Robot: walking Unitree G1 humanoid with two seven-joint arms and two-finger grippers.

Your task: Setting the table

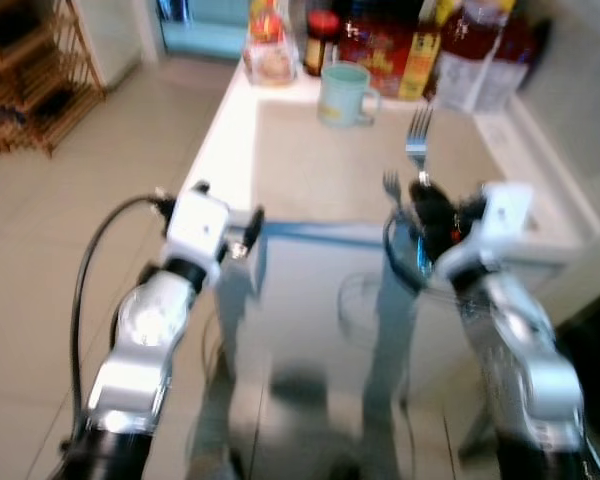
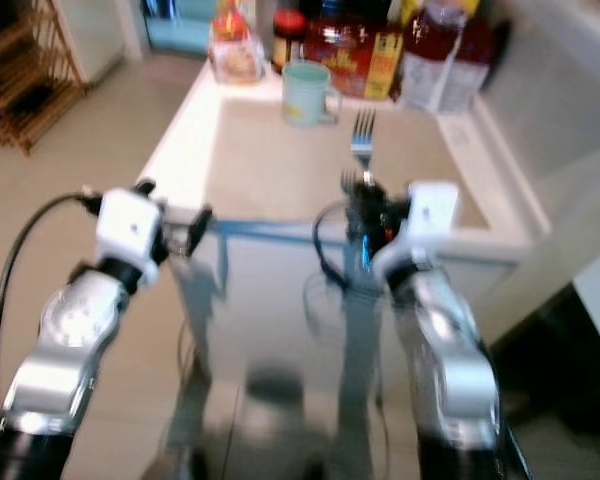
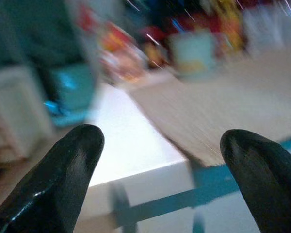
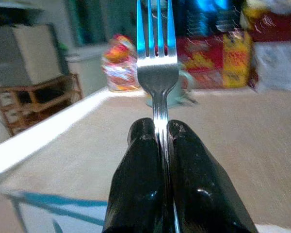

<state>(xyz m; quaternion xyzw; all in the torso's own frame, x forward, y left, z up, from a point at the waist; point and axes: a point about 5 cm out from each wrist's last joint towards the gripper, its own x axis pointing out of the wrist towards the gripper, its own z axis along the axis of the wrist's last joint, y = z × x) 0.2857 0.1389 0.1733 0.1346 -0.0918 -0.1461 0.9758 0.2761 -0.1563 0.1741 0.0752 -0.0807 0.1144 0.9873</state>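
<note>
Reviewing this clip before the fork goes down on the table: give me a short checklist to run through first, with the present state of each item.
1. Fork gripped: ok. The right gripper is shut on its handle, tines pointing ahead.
2. Fork straight in the grip: ok in the right wrist view, where it runs in line with the fingers.
3. Landing spot: ok. The near part of the table ahead of the fork looks bare.
4. Clearance from the mug and the bottles: ok. They stand at the far edge.
5. Left gripper out of the way: ok. It is open, holding nothing, by the table's near left corner.
6. Picture sharpness: not ok. The views are blurred.
</note>
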